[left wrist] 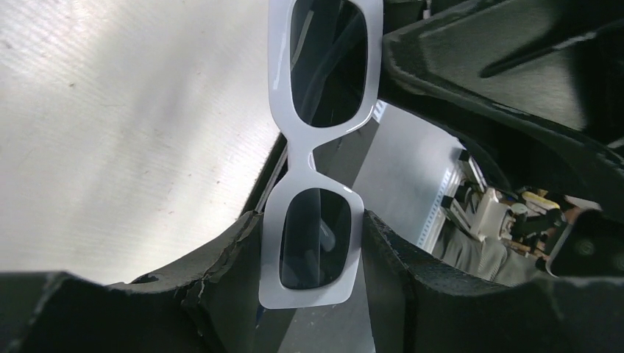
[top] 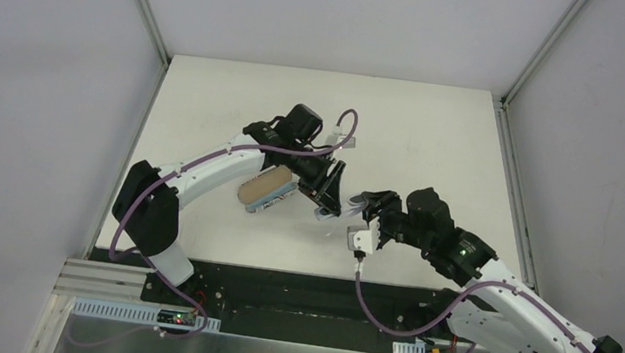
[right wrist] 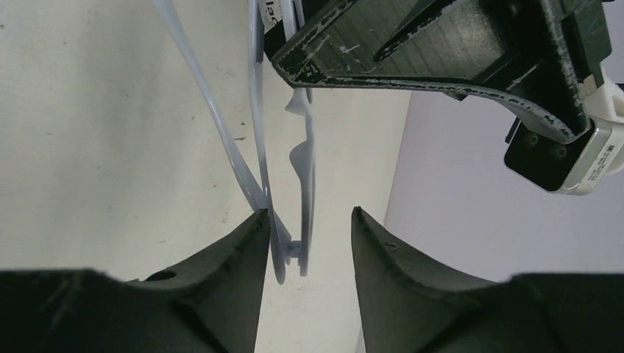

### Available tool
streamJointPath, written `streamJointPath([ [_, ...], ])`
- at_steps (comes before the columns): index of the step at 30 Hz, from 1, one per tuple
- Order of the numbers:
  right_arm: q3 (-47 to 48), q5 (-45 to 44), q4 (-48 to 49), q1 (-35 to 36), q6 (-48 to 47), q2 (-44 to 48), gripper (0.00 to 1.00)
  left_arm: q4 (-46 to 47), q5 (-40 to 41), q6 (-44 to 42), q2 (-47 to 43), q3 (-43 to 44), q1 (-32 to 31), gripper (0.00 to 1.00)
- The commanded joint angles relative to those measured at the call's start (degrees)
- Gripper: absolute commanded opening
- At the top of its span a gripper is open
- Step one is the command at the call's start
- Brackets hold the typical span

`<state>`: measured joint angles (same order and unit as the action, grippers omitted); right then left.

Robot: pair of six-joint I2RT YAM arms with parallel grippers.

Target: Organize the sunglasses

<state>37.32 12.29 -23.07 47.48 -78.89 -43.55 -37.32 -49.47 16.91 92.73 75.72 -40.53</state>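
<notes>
The sunglasses point(left wrist: 313, 158) have a white frame and two dark rectangular lenses. They hang in the air between my two grippers, above the table's front middle point(top: 351, 205). My left gripper point(left wrist: 309, 220) is shut on the frame, with its fingers pressing both sides of one lens rim; in the top view it is at mid-table point(top: 330, 187). My right gripper point(right wrist: 309, 213) is open around the other end point(right wrist: 305, 169). A folded temple arm rests against its left finger point(right wrist: 254, 235), and there is a gap to its right finger. In the top view it sits just right of the glasses point(top: 372, 205).
The oblong printed case point(top: 265, 191) lies on the white table point(top: 436, 137) under my left forearm. Grey walls close in the table on three sides. The black base plate point(top: 297, 289) runs along the near edge. My left gripper's body point(right wrist: 412, 44) fills the top of the right wrist view.
</notes>
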Motion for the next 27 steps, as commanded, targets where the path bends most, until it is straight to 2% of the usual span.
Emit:
streamJointPath([
  [1,6.6,0.1,-5.4,0.2,3.0,-2.0,0.54,-0.8,4.4,-2.2,-1.8,1.6,0.6,0.26],
  [3,9.2,0.4,-7.9,0.3,5.5,-2.9,0.63,-1.0,5.6,-2.5,-2.8,0.9,1.8,0.24],
  [8,14.9,1.5,-14.2,0.2,9.9,-4.3,0.73,-1.7,8.8,-4.0,-5.7,-1.8,5.8,0.21],
  [13,14.5,0.8,-14.8,-0.1,16.7,-4.6,0.73,-4.1,17.0,-7.8,-11.2,-4.5,9.3,0.21],
  [17,13.0,4.8,-15.6,-0.8,22.2,-6.2,0.72,-7.7,22.3,-10.2,-15.5,-5.5,12.2,0.21],
  [21,12.1,9.5,-15.6,-1.7,23.8,-10.0,0.65,-11.5,27.7,-13.2,-19.0,-7.0,12.9,0.22],
  [27,15.1,15.6,-14.8,-2.7,25.9,-17.2,0.6,-12.3,32.2,-16.3,-23.6,-9.9,13.0,0.23],
])
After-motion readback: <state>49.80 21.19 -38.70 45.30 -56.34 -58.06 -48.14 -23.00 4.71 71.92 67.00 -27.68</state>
